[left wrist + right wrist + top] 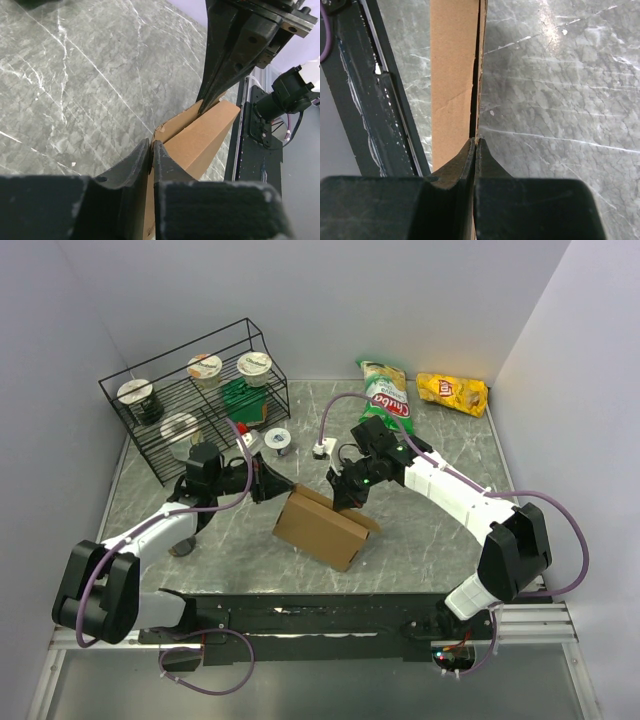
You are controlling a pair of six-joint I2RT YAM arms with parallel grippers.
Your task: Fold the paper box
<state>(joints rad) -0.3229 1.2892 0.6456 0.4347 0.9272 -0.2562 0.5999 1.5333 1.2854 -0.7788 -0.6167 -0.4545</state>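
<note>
The paper box [318,530] is plain brown cardboard, partly folded up, and stands at the middle of the table. My left gripper [277,488] is at its far left corner. In the left wrist view it [151,146] is shut on a thin cardboard edge of the box [200,137]. My right gripper [349,500] is at the box's far right edge. In the right wrist view it [475,143] is shut on an upright cardboard wall [452,75]. The right gripper's fingers [220,75] also show in the left wrist view, touching the box's far end.
A black wire rack [190,400] with several lidded cups stands at the back left. A green chip bag [386,390] and a yellow chip bag [452,392] lie at the back. A white round lid [277,441] lies behind the box.
</note>
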